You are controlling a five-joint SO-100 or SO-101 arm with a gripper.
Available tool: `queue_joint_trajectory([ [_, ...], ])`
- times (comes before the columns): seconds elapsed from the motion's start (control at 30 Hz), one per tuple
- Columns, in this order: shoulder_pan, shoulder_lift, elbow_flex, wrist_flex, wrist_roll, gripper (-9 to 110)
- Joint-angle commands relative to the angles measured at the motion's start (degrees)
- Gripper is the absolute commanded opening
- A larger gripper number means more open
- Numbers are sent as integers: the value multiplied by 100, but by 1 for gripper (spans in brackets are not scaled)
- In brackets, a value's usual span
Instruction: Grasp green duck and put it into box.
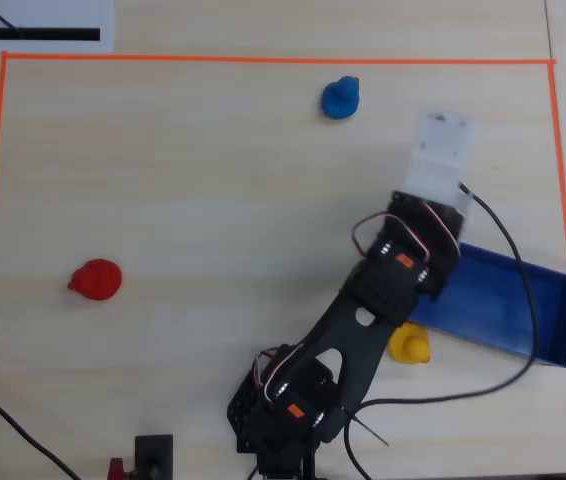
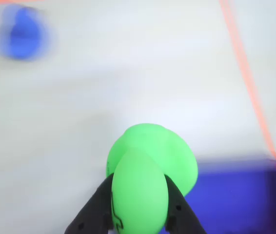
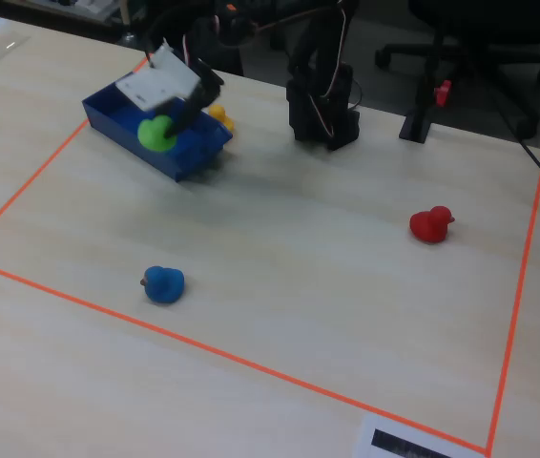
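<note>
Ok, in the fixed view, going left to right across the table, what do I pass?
Box with the green duck held just short of it by the gripper, blue duck, arm base, red duck.

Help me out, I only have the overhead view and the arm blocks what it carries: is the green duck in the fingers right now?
Observer: Yes. The wrist view shows the green duck clamped between the dark fingers.
Operator: Is it over the box yet?
Observer: In the fixed view the duck shows in front of the box, near its front wall; it is not past that wall yet.
Operator: Is it down inside or held up?
Observer: Held up. The wrist view shows the blurred blue box lying beyond the duck.
</note>
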Motion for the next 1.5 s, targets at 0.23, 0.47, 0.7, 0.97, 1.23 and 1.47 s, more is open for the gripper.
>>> queue_joint_trajectory([
  [0.23, 2443, -53, -35, -132, -202, 0],
  [0.47, 2566, -439, 325, -932, -202, 0],
  [0.7, 2479, -853, 475, -1406, -193, 0],
  [0.97, 2496, -967, 554, -1529, -475, 0],
  [1.23, 2619, -1055, 615, -1547, -738, 15],
  [1.47, 2663, -1099, 615, -1740, -738, 25],
])
